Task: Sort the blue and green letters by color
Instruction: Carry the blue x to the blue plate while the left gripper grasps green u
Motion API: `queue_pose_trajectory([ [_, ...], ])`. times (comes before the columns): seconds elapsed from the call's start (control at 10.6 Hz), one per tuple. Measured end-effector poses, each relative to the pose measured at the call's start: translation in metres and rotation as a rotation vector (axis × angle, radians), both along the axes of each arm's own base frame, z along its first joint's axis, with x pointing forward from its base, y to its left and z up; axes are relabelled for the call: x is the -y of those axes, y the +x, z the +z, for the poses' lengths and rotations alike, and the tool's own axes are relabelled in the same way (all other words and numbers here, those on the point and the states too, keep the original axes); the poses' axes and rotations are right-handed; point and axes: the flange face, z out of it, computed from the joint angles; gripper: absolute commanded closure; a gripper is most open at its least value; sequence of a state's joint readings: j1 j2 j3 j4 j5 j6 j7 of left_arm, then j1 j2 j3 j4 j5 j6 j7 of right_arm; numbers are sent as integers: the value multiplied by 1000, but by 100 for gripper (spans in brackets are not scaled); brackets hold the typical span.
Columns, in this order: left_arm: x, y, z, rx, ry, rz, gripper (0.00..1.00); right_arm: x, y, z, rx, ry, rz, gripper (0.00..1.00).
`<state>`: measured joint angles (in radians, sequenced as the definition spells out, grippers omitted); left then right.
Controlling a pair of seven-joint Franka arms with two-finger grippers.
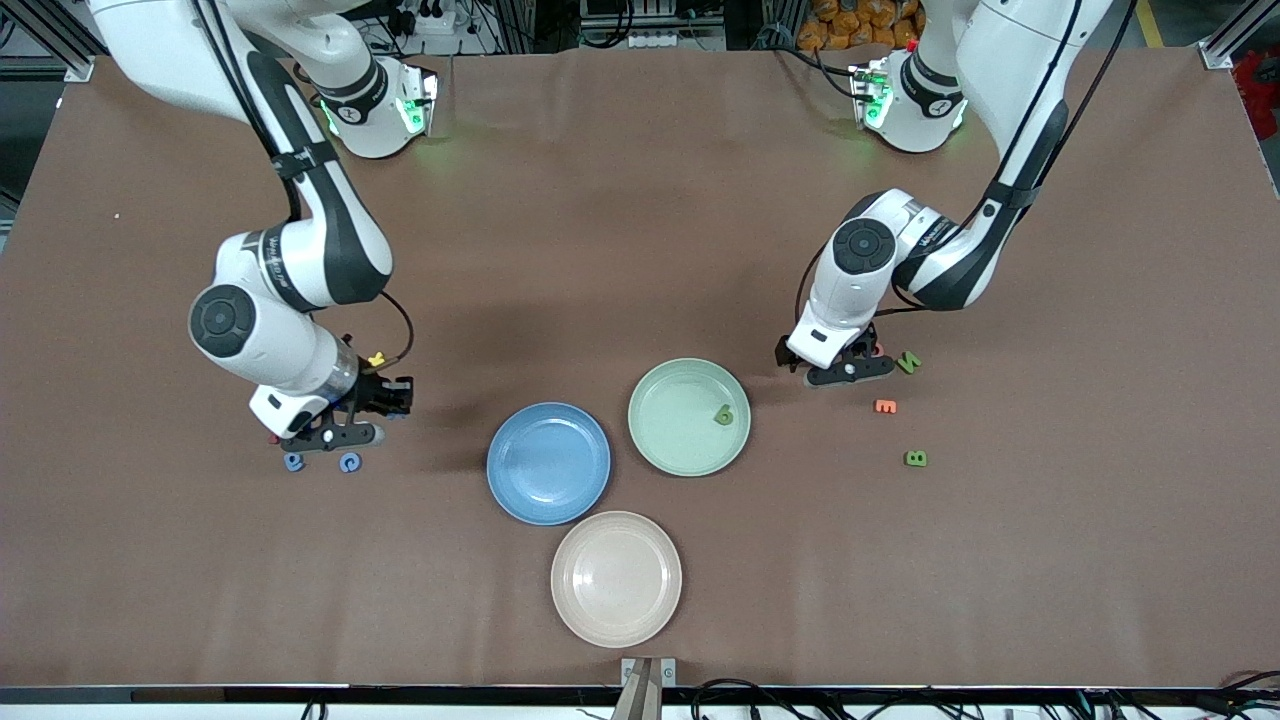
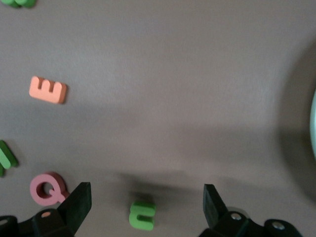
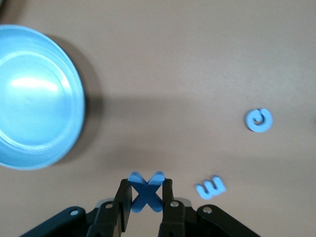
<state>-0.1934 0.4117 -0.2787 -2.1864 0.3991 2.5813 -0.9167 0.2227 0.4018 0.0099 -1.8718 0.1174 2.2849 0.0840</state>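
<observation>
My right gripper (image 3: 146, 186) is shut on a blue X (image 3: 146, 192), well above the table at the right arm's end (image 1: 335, 436). Two more blue letters lie beside it, one E-like (image 3: 210, 187) (image 1: 294, 462) and one ring-shaped (image 3: 259, 120) (image 1: 349, 462). My left gripper (image 2: 146, 193) is open, low over the table (image 1: 848, 372), with a green letter (image 2: 142, 215) lying between its fingers, untouched. A green N (image 1: 908, 362) and a green B (image 1: 915, 458) lie nearby. One green letter (image 1: 724, 414) lies in the green plate (image 1: 665, 440). The blue plate (image 1: 548, 463) holds nothing.
An orange E (image 1: 885, 406) (image 2: 48, 90) and a pink Q (image 2: 48, 188) lie near the left gripper. A yellow letter (image 1: 377, 358) lies by the right wrist. A pale pink plate (image 1: 616, 578) sits nearest the front camera.
</observation>
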Motion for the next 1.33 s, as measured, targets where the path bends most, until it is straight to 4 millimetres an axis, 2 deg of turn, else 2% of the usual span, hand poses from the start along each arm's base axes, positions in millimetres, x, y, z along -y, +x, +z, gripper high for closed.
queue_pose_trajectory([
  [0.28, 4, -20, -13, 10, -44, -25, 0, -56, 18, -9, 9, 12, -90, 100],
  [0.57, 1, -36, -25, 1, -61, -35, 0, -123, 26, -25, 15, 23, -138, 99],
  [0.66, 0, -37, -25, -1, -60, -36, 0, -143, 24, -33, 11, 24, -148, 96],
  [0.85, -7, -34, -26, -3, -58, -33, 0, -178, 18, -51, 7, 25, -146, 96],
  [1.04, -17, -30, -28, -8, -55, -31, 0, -198, 18, -69, 44, 44, -152, 93],
  [1.14, -19, -30, -29, -10, -54, -29, 0, -205, 18, -77, 57, 51, -149, 60],
  [1.23, -19, -31, -30, -12, -54, -29, 0, -209, 19, -83, 63, 55, -151, 1],
  [1.33, -19, -31, -30, -12, -54, -29, 0, -211, 20, -85, 64, 56, -153, 0],
])
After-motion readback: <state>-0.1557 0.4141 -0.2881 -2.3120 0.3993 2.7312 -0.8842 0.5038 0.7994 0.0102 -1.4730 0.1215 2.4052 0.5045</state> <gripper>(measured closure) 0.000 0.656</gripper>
